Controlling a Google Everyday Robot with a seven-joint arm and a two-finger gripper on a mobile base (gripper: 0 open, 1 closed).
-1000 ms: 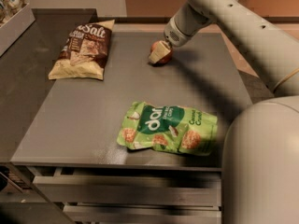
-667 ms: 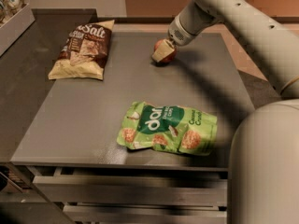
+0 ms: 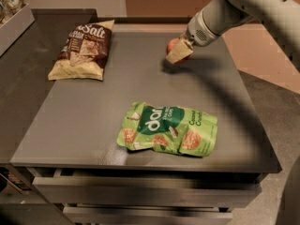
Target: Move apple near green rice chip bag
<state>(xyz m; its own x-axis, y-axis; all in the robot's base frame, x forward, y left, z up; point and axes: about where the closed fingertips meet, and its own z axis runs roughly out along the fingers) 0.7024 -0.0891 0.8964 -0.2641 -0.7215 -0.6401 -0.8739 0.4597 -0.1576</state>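
Observation:
The small red apple (image 3: 171,45) is near the back of the grey table top (image 3: 84,121), a little right of the middle, mostly hidden behind a cream finger of my gripper (image 3: 177,54). The gripper is shut on the apple and holds it slightly above the table, with its shadow lying just below. The green rice chip bag (image 3: 168,130) lies flat near the front edge of the table, well in front of the apple and gripper. My white arm reaches in from the upper right.
A brown-and-cream "Salt" chip bag (image 3: 84,48) lies at the far left of the table. A pale bin (image 3: 14,25) stands on the darker counter at the left. Drawers sit below the table's front edge.
The gripper with the apple has shifted a little to the right and risen slightly off the table. Both bags have stayed in place.

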